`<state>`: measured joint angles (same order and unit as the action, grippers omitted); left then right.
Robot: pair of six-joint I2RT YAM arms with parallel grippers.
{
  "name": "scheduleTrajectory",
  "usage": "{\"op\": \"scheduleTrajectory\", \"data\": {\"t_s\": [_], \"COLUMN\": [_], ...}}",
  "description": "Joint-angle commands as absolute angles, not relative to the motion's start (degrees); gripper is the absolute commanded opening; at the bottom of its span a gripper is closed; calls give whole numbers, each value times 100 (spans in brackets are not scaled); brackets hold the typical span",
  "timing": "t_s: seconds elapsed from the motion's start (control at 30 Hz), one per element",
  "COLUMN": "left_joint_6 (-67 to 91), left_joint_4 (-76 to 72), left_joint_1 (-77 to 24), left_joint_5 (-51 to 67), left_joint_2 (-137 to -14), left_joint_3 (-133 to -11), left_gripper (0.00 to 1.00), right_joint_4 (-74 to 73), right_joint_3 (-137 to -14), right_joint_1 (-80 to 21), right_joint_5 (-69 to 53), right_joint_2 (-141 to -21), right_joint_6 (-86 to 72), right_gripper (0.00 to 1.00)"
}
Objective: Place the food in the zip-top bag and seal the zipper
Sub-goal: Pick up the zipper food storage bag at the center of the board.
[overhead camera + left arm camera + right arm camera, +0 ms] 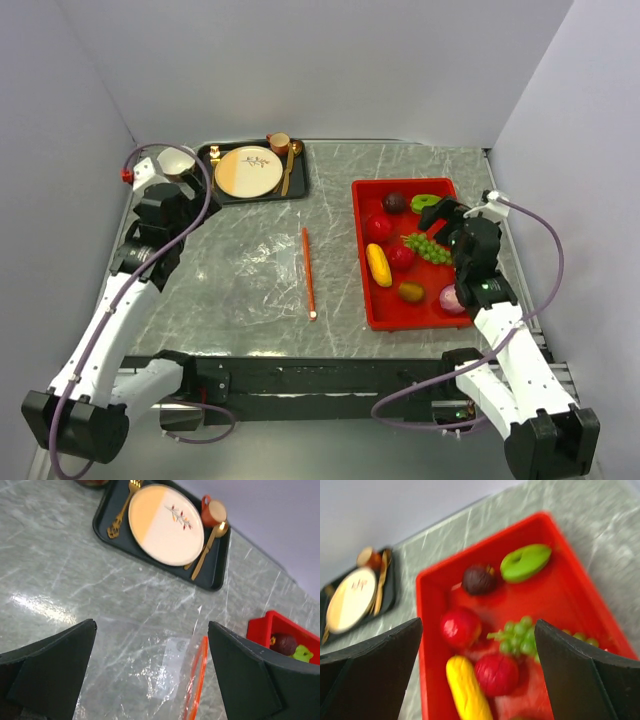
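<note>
Overhead, a grey marbled table has two robot arms at its near edge. A clear plastic bag lies flat near the middle of the table. Its orange-red zipper runs near to far along the bag's right edge, with a pale tip at the near end. Whether the zipper is pressed shut cannot be told. The bag is empty.

To the right, apart from the bag, sits a red tray holding all the toy food. A yellow oblong piece lies by the left wall. A red round piece lies on its far side, and a second red round piece lies just to its right. A green grape bunch is in the middle. A dark purple piece and a green piece are at the far end. A brownish-orange piece and a pink-purple piece are at the near end, the last partly hidden by the right arm.

The right claw hangs over the tray, its black fingers spread wide and gripping nothing. Its wrist view is blurred.

The left claw is at the far left of the table, well apart from the bag. It is also spread wide and holds nothing.

On the far left, a black tray carries a cream plate, a cup, a gold spoon and a gold fork.
</note>
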<state>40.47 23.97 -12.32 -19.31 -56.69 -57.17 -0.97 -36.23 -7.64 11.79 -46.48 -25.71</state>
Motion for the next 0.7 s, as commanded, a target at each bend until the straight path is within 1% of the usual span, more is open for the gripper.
{"op": "scheduleTrajectory", "data": {"t_s": [0.0, 0.1, 0.23, 0.37, 0.5, 0.6, 0.67], "left_joint_6": [4025, 4323, 4807, 4554, 4465, 4491, 4544], "left_joint_4": [2890, 2953, 2821, 2760, 3110, 3042, 3076], "left_joint_1": [-1195, -1195, -1195, -1257, -1467, -1958, -2608], "left_joint_5": [-1337, -1125, -871, -248, -456, -658, -939], "left_joint_2": [-6309, -6425, -6127, -5662, -5502, -5651, -5993], "left_joint_3": [-6203, -6109, -5696, -5441, -5283, -5168, -5203], "left_gripper": [99, 99, 99, 99, 99, 97, 95], "right_joint_4": [-824, -1046, -1107, -1423, -1398, -1564, -1652], "right_joint_3": [-3709, -3604, -3480, -3761, -3911, -4147, -4227], "right_joint_1": [-800, -791, -800, -800, -791, -791, -791], "right_joint_5": [554, 492, 326, 18, -123, -167, -245], "right_joint_2": [-4377, -4140, -3850, -4042, -4324, -4631, -4815], "right_joint_6": [-2777, -2804, -2874, -2795, -2882, -2927, -2918], "right_gripper": [100, 100, 100, 100, 100, 100, 100]}}
